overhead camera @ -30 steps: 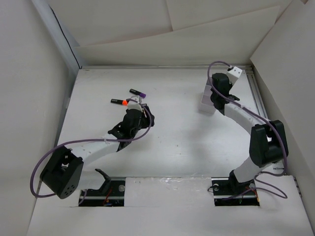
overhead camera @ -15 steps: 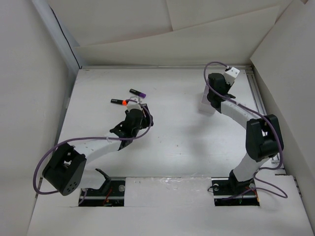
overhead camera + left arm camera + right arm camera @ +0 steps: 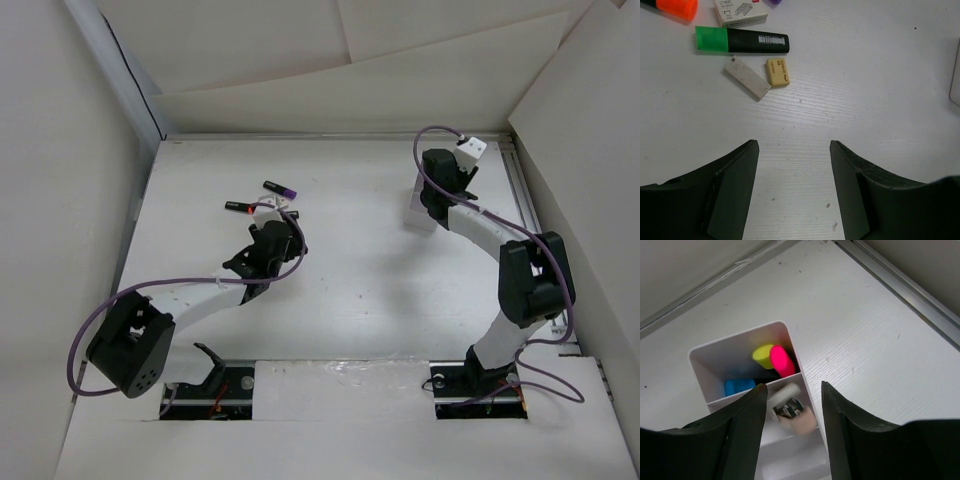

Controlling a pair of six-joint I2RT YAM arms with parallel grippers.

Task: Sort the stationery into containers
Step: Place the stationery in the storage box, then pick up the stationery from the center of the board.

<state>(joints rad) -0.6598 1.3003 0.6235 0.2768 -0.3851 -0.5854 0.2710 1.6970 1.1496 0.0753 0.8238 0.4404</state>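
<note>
White box point(image 3: 699, 374) directly under right tool point(image 3: 792, 386).

High overhead view, two close wrist views

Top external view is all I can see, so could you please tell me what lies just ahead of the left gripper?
Observer: A green-capped black highlighter lies on the table, with a tan eraser and a white eraser beside it.
Operator: Thank you. Is the left gripper holding anything?
Observer: No, it is open and holds nothing.
Operator: And what is in the white box below the right gripper?
Observer: Its end compartment shows a yellow cap, a pink cap and a blue cap. The next compartment holds small blurred pieces.
</note>
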